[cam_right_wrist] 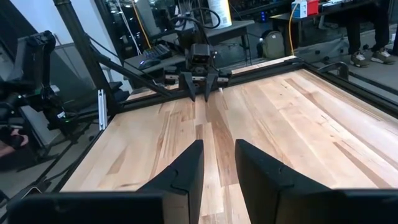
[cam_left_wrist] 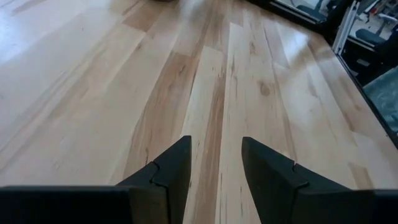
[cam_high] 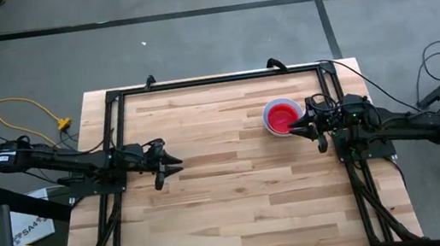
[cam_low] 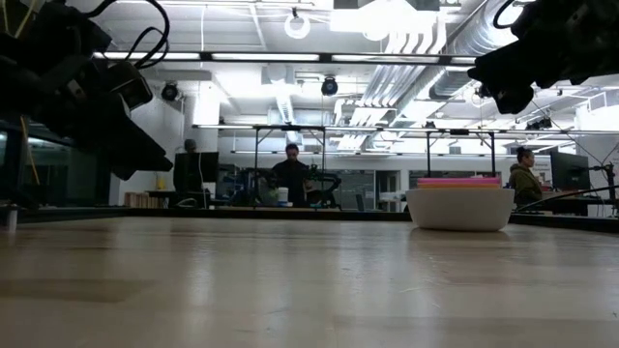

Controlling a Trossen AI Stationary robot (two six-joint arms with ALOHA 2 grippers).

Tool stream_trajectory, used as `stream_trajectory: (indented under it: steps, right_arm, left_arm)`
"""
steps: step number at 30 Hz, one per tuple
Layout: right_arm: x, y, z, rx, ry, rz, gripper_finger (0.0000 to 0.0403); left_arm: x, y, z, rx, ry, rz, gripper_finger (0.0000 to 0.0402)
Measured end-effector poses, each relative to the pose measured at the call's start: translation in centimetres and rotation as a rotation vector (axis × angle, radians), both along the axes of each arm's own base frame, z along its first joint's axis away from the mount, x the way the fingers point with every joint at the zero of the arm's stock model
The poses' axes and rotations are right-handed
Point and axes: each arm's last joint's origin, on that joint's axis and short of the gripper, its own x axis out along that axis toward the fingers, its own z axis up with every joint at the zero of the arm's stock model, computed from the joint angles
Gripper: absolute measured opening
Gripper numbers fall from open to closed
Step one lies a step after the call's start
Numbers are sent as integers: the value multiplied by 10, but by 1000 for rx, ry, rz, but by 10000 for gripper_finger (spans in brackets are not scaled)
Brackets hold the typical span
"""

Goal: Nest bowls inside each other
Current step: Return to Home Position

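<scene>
On the right half of the pale wooden desk (cam_high: 240, 206), toward its far side, stands a nested stack of bowls (cam_high: 281, 118). It sits upright with the openings facing up. The white bowl (cam_low: 460, 210) is outermost and the red bowl (cam_high: 282, 117) lies innermost on top. The right gripper (cam_high: 297, 128) hovers raised just beside the stack, jaws slightly apart and empty. The left gripper (cam_high: 175, 162) hangs over the desk's left half, well apart from the stack, jaws also apart.
</scene>
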Motion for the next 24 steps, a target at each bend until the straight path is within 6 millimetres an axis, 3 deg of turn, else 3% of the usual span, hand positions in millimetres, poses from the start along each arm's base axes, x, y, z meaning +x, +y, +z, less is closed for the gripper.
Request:
stream_trajectory:
  steps: [8, 24]
  right_arm:
    - [0, 0, -1, 12, 6, 0, 85]
    - [0, 0, -1, 20, 8, -1, 85]
  left_arm:
    - [-5, 0, -7, 0, -44, -2, 143]
    - [-14, 0, -15, 30, 44, -12, 143]
